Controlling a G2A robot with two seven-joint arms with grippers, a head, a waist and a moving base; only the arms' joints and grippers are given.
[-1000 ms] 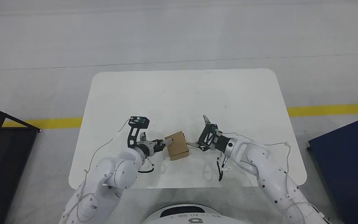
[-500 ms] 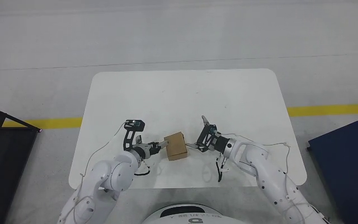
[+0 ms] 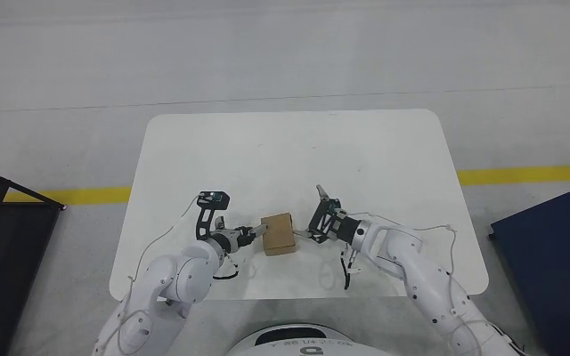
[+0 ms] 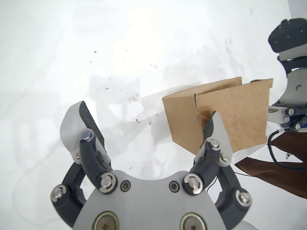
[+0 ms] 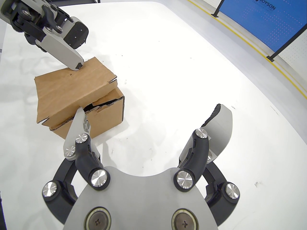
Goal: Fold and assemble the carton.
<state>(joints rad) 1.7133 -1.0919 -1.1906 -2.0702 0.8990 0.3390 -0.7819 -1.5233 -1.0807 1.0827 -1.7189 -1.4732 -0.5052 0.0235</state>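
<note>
1. Your cardboard carton point(image 3: 279, 234) sits on the white table point(image 3: 356, 151), near the edge closest to the robot and about midway across, between the two grippers
2. Your left gripper point(image 4: 147, 111) has its fingers spread wide with nothing between them. One fingertip point(image 4: 211, 120) rests against an upper corner of the carton, and the other stands over bare table
3. Your right gripper point(image 5: 150, 108) is spread just as wide and grips nothing. One fingertip point(image 5: 79, 113) sits at the torn edge just under the top flap point(image 5: 72, 89), on the side of the carton opposite the left gripper. Its other finger is well apart from the box, over bare table
4. The top flap lies folded over the box but not flush. In the right wrist view its near edge overhangs, with a dark gap and ragged cardboard beneath it
5. From the left wrist view you can see a narrow slit between two brown panels along the carton's top edge
</note>
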